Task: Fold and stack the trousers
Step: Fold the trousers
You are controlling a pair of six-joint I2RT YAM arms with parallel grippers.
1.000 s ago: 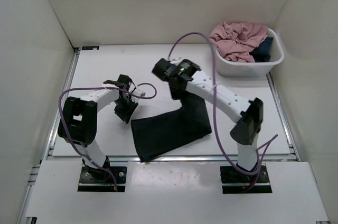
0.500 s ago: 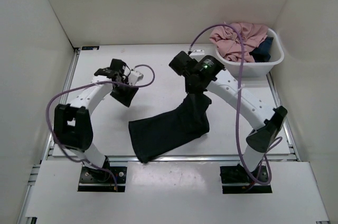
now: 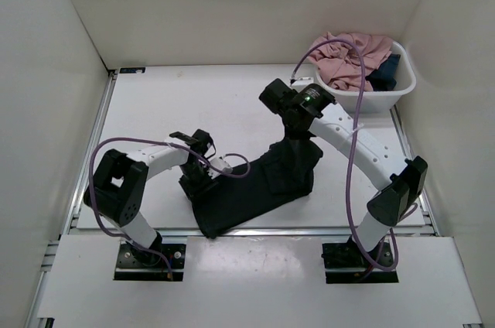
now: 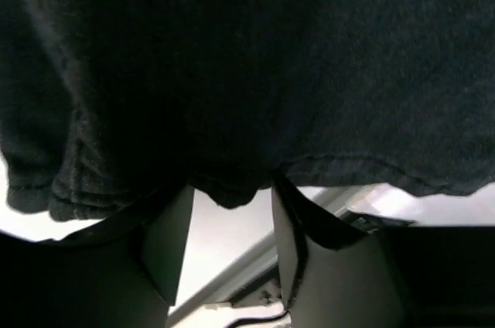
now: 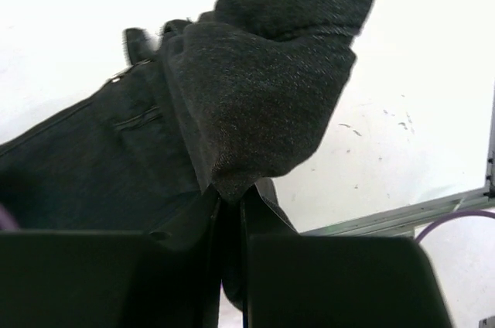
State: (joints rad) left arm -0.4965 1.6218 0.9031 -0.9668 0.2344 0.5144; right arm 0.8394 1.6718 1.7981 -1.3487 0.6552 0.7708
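Near the front middle of the white table [image 3: 155,104], 1 pair of black trousers [image 3: 247,193] lies stretched out in a long strip, well apart from the white tub [image 3: 363,100] of pink laundry [image 3: 348,57] at the far right. Right claw [image 5: 230,203] is clamped on a bunched fold of the trousers and holds that end raised off the table. Left claw [image 4: 230,189] sits at the trousers' left hem w/ its 2 fingers [image 4: 166,247] apart; the hem dips into the gap but isn't pinched. Step in hand, prob.: get a 2nd grip so the cloth can be spread flat before folding. To do it well, the left claw should push further over the hem so it takes all layers, not just the edge stitching, then close. The right claw should lift no higher than needed, so the cloth has slack. Vs. 1 sec ago: the left claw was off the cloth, and has since moved across onto the hem. The right claw has carried its end toward the far right.
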